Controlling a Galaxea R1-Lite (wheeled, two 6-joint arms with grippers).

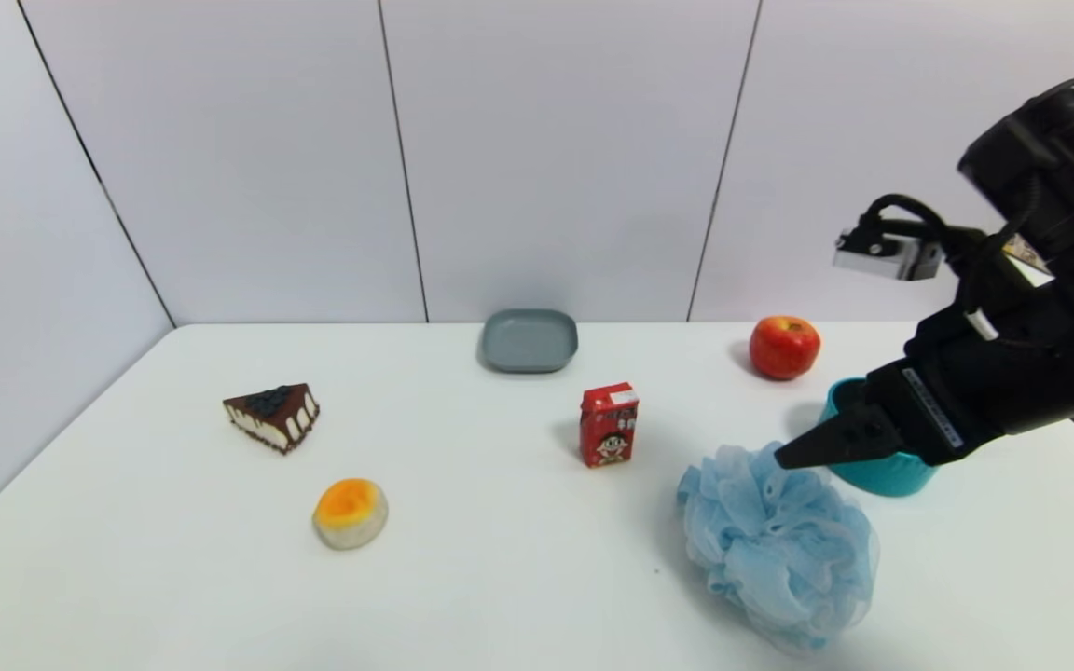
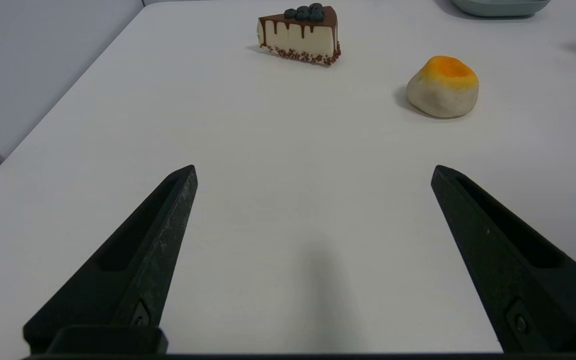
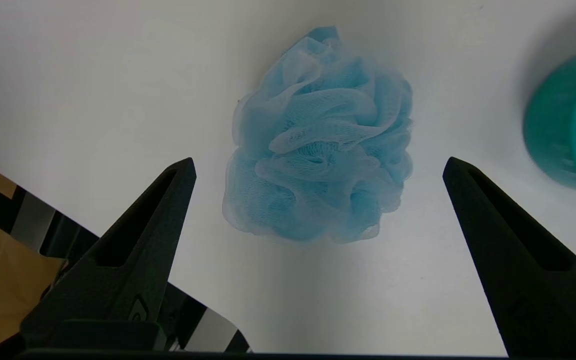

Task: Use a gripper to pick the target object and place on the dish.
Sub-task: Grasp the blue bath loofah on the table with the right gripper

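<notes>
While the right claw [image 3: 318, 170] hangs above the bath pouf [image 1: 779, 545] with its fingers spread wide and nothing between them, the pouf itself sits at the near right of the white tabletop [image 1: 462, 559], close to the front edge. It is a ruffled ball of light blue mesh, and it looks very light and soft, likely to squash and spring back under pressure. A deep bite across its middle, with the fingers closing well into the folds, seems the safest hold; a pinch on the outer frills alone could let the mesh pull loose. Just behind it stands a teal bowl [image 1: 873, 471], close enough that the claw should take care not to catch it. The left claw [image 2: 313, 170] is parked low over the near left of the tabletop, also spread and empty. Farther back lie a yellow bun [image 1: 351, 512], a red carton [image 1: 609, 424], a cake slice [image 1: 273, 415] and an apple [image 1: 784, 347]. At the far edge, well apart from the pouf, waits the grey-blue dish [image 1: 530, 340], with nothing on it.
</notes>
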